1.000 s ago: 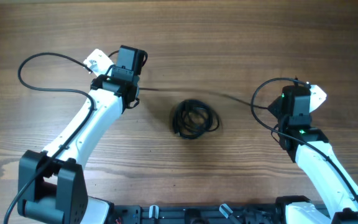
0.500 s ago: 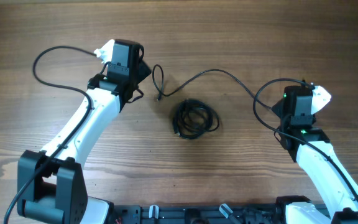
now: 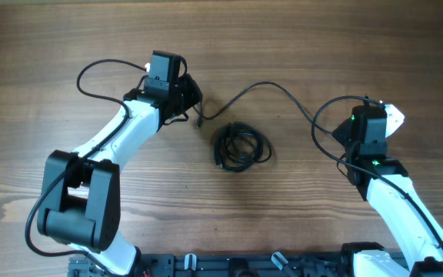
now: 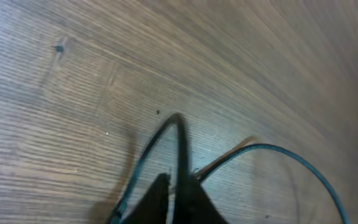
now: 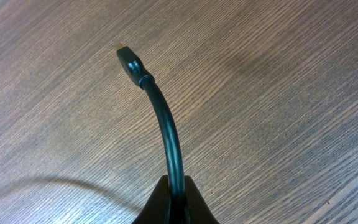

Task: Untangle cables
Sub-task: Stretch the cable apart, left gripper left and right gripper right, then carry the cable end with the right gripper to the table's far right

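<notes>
A coiled knot of thin black cables (image 3: 241,148) lies at the table's middle. One loose black cable (image 3: 264,85) arcs from my left gripper to my right gripper. My left gripper (image 3: 193,108) sits up and left of the knot, shut on that cable; the left wrist view is blurred and shows the cable (image 4: 180,140) running up from the closed jaws (image 4: 176,183). My right gripper (image 3: 341,138) is to the right of the knot. In the right wrist view its jaws (image 5: 176,186) are shut on the cable (image 5: 166,124), whose plug end (image 5: 126,57) points away over the wood.
The wooden table (image 3: 321,46) carries nothing else. Thicker black cables fixed to the arms (image 3: 318,115) loop beside the left wrist (image 3: 98,69) and the right wrist.
The held cable was taut between the grippers and now hangs slack in an arc. My left gripper has swung right, toward the knot. The right arm has barely moved.
</notes>
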